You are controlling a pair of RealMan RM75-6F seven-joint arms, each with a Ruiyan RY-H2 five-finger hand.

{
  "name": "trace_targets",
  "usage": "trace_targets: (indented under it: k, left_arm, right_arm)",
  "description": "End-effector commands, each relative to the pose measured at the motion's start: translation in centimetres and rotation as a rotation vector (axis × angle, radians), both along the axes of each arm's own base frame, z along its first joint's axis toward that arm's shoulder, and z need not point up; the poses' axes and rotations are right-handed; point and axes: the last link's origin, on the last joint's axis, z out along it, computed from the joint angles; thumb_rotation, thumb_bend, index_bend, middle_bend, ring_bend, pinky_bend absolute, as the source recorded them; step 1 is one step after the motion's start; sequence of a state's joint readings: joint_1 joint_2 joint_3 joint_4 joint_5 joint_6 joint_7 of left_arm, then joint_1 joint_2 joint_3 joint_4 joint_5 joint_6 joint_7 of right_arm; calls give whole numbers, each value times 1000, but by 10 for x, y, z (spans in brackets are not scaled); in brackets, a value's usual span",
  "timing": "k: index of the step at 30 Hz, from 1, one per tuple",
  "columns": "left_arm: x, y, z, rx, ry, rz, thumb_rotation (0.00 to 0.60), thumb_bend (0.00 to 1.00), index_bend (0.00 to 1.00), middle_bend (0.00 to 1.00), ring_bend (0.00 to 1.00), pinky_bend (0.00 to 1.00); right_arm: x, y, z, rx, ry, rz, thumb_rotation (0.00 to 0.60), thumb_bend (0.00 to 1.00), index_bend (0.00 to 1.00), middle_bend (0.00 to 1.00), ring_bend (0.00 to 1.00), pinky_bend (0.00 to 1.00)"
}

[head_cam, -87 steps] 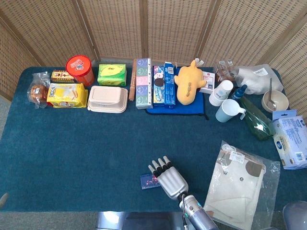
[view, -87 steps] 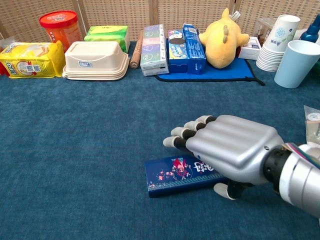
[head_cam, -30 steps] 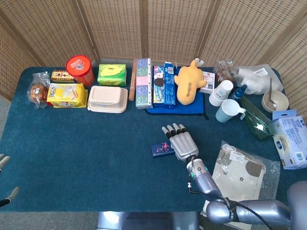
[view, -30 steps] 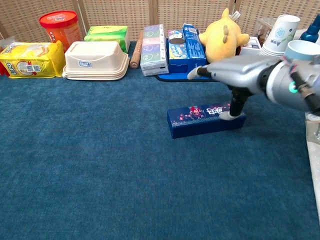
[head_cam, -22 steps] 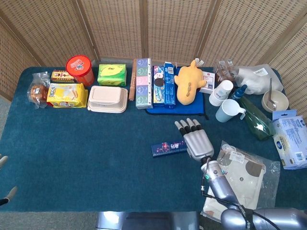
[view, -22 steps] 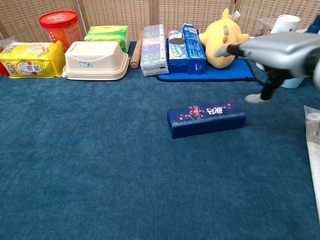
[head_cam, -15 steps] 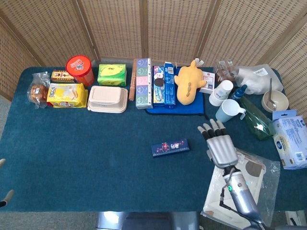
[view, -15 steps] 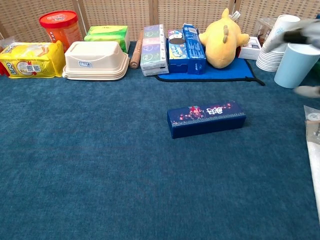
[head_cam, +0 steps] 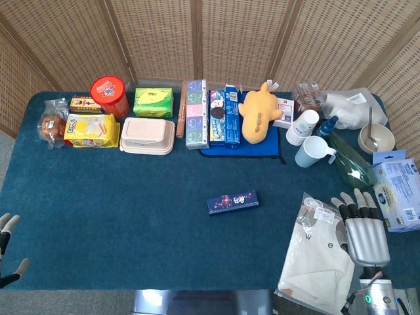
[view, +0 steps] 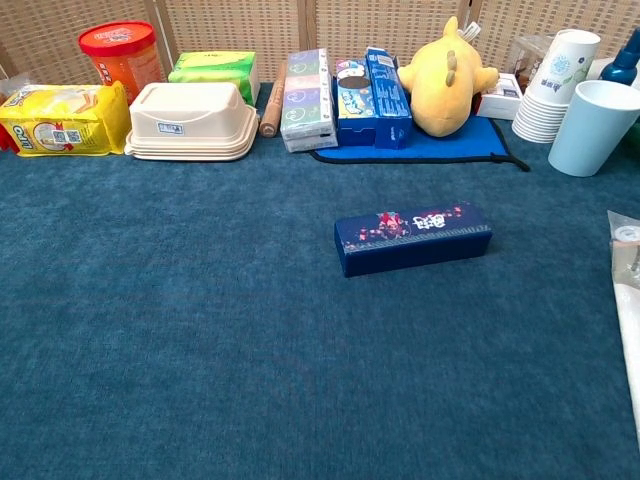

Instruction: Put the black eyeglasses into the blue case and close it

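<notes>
The blue case (head_cam: 232, 201) lies closed and flat near the middle of the teal surface (head_cam: 118, 203), touching nothing, its patterned lid up; the black eyeglasses are not visible in either view. The right hand (head_cam: 363, 226) hovers flat over a clear plastic bag of white cloth (head_cam: 321, 252) at the near right edge, fingers spread and holding nothing. Only fingertips of the left hand (head_cam: 6, 252) show at the near left edge, so its state cannot be told.

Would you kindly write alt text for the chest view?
A closed dark blue rectangular case with floral print lies alone on blue felt, no hand near. Behind stand a yellow plush toy, a beige lidded box and a pale blue cup.
</notes>
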State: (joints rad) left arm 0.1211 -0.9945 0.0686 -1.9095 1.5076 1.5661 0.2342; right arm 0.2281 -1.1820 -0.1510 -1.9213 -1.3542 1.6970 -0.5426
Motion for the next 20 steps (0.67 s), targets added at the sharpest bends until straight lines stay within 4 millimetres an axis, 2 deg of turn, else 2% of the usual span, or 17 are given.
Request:
trace_targets:
  k: [1,9,20]
  left_arm:
    - [8,5,0,13,15,-23,600,264,16,64,0,0]
    - [29,1,1,14,-12,-84,600,263,16,64,0,0]
    - [34,-3,7,31,-24,-83,600,264,16,62,0,0]
  right_arm:
    - [-9,25,2,-19,-36,-54,600,293,239,190,58,97]
    - [-18,51,2,-42,-75,-79,600,293,240,191,58,97]
    - [-23,53,1,-51,-99,-68,600,296,241,189,53,97]
